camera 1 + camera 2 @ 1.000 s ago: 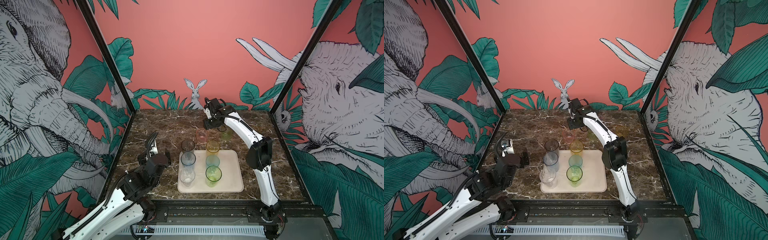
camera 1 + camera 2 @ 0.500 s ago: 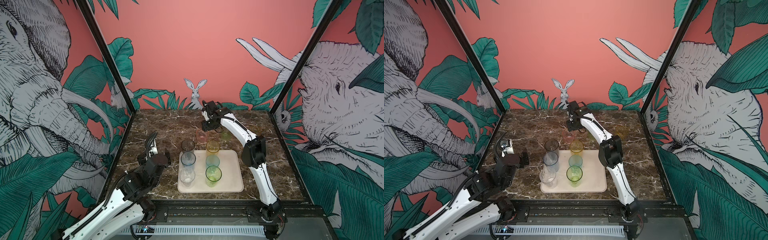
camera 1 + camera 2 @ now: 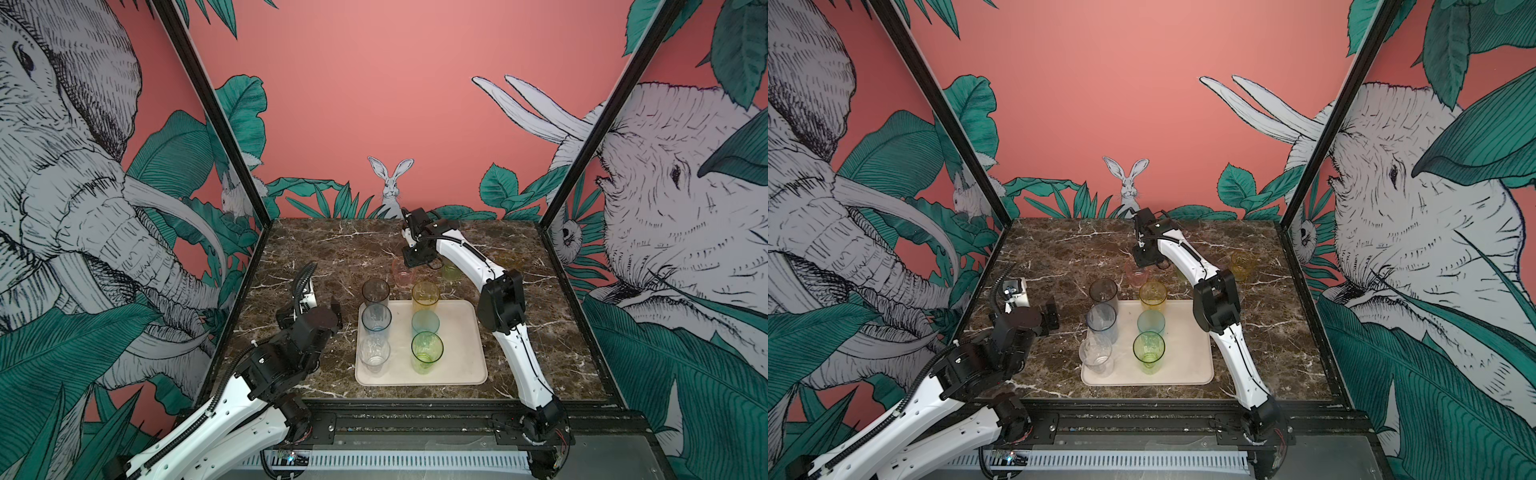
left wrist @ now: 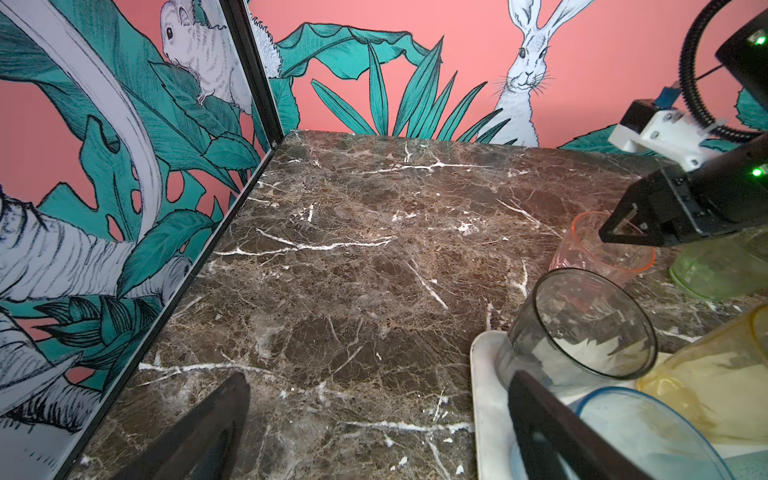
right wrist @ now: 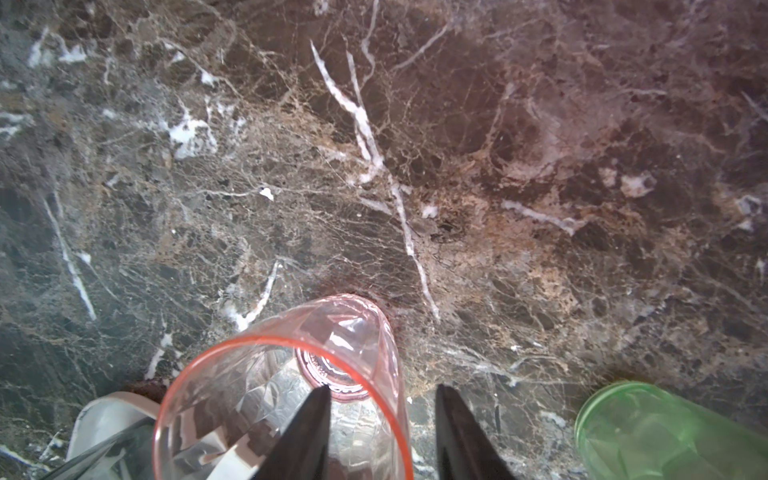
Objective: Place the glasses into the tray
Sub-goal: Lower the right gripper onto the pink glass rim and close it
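The cream tray (image 3: 457, 340) (image 3: 1187, 349) holds several glasses, among them smoky grey (image 3: 375, 291), blue (image 3: 376, 318) and green (image 3: 427, 351) tumblers. A pink glass (image 3: 401, 272) (image 5: 282, 395) stands upright on the marble just behind the tray. My right gripper (image 5: 380, 392) (image 3: 415, 266) is open astride its rim, one finger inside and one outside, with small gaps to the wall. Beside it stands a short green glass (image 5: 648, 432) (image 3: 451, 270). An amber glass (image 3: 1241, 264) stands far right. My left gripper (image 4: 378, 380) (image 3: 311, 311) hovers open and empty, left of the tray.
The marble table (image 3: 332, 249) is walled by printed panels with black corner posts (image 3: 232, 137). My right arm's elbow (image 3: 500, 305) hangs beside the tray's right edge. Bare marble lies left of and behind the tray.
My right gripper has moved left and down from near the short green glass onto the pink glass's rim, and its jaws have narrowed. The left arm has not moved.
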Tool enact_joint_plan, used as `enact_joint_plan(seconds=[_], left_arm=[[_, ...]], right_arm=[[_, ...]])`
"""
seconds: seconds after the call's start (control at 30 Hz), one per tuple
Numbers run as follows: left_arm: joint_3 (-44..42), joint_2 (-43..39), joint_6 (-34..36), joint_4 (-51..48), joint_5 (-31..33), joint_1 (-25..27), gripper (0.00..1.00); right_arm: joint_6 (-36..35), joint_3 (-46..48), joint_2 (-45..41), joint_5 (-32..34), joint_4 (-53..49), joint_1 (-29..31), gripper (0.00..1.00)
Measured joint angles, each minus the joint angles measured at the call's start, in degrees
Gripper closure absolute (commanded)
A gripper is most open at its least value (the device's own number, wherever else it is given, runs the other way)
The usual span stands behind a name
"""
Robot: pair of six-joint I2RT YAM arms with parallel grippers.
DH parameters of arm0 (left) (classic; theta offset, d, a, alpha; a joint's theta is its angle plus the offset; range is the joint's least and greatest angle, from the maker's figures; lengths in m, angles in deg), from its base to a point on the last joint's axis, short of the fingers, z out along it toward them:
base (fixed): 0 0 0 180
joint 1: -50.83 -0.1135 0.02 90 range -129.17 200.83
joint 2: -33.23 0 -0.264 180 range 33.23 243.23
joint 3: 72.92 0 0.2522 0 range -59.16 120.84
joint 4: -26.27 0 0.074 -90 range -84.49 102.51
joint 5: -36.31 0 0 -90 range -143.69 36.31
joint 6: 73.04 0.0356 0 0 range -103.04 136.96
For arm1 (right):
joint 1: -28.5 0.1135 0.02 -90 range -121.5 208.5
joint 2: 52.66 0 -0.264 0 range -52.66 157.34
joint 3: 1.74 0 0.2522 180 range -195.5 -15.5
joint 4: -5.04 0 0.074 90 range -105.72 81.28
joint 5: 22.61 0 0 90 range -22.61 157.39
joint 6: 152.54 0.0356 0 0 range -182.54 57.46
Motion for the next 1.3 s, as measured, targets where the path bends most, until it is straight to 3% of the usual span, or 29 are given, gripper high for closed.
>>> enact_joint_plan(seconds=[0.67,1.3], left_arm=[[0.00,0.31,0.02,0.79,-0.59,0.00,0.02],[0.00,0.90,0.02,1.27,-1.53,0.00,0.02]], right_arm=[[0.92,-0.55,0.92,-0.31,-0.22,-0.02,1.00],[0.02,-0.50,-1.77,0.63,-2.16,-0.68,1.00]])
